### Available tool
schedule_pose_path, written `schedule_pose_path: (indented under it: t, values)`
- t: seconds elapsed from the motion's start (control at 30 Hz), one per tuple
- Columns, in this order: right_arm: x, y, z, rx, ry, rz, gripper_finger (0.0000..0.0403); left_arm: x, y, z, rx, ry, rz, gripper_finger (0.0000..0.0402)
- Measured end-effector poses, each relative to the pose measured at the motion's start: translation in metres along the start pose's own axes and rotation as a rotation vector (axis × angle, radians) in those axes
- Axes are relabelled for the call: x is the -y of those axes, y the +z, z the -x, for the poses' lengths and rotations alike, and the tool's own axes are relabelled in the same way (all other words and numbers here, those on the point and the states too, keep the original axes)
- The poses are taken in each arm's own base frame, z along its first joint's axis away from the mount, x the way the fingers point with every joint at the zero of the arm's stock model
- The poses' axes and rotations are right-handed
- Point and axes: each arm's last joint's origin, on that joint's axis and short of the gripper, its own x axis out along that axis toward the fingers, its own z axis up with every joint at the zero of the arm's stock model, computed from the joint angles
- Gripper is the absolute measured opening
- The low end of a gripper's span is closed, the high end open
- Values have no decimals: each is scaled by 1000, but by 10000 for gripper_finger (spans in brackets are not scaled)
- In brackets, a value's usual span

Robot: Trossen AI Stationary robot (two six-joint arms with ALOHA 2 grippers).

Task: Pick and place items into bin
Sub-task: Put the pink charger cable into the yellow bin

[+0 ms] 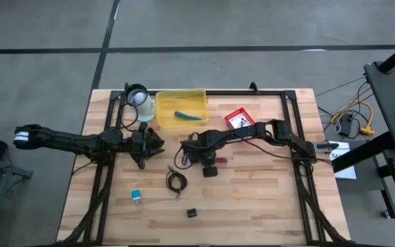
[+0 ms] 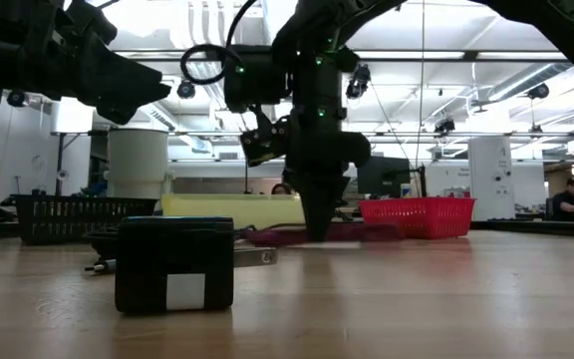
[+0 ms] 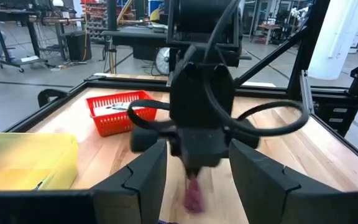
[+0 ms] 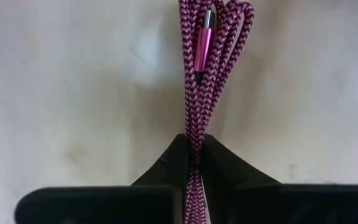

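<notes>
My right gripper (image 1: 210, 165) (image 4: 195, 144) stands mid-table, pointing down, shut on a maroon braided cord bundle (image 4: 207, 68) (image 2: 285, 235) that lies on the wood. My left gripper (image 1: 153, 145) (image 3: 196, 150) hovers open just left of it, facing the right arm. A teal pen (image 1: 184, 115) lies in the yellow bin (image 1: 164, 103). White printed cards (image 1: 239, 122) sit in a red basket (image 1: 236, 112). A black coiled cable (image 1: 177, 182), a blue-white piece (image 1: 136, 196) and a black cube (image 1: 192, 213) (image 2: 174, 264) rest on the table nearer me. My right gripper pinches the maroon cord bundle between its two fingers (image 4: 178, 155), several strands together, at a point along its length (image 4: 194, 127). The fingers come from above, pointing down, across the bundle. The cord's looped end and metal plug (image 4: 202, 46) lie stretched out on the table beyond the fingertips.
A white cylinder (image 1: 145, 104) stands at the bin's left end, near the far edge. Black frame rails (image 1: 293, 130) run along the table's sides. Bare wood lies toward the near right part of the table (image 1: 266, 199).
</notes>
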Motion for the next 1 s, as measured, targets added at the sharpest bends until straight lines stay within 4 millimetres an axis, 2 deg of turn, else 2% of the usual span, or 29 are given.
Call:
schedule_pose_path:
  t: [0.07, 0.17, 0.33, 0.43, 0.6, 0.8, 1.0]
  values:
    - [3, 1, 12, -14, -81, -2, 15, 0, 0, 0, 0, 0, 0, 160]
    - [6, 3, 41, 11, -199, 5, 14, 0, 0, 0, 2, 0, 0, 160]
    - [14, 10, 89, 126, -288, 39, 14, 0, 0, 0, 1, 1, 0, 160]
    - [28, 15, 118, 225, -311, 26, 13, 0, 0, 0, 1, 0, 0, 160]
    - [65, 20, 154, 390, -324, -39, 13, 0, 0, 0, 6, 0, 0, 160]
    - [129, 11, 174, 589, -135, -196, 13, 0, 0, 0, 6, 0, 0, 160]
    - [184, -5, 169, 689, -67, -346, 13, 0, 0, 0, 4, 0, 0, 160]
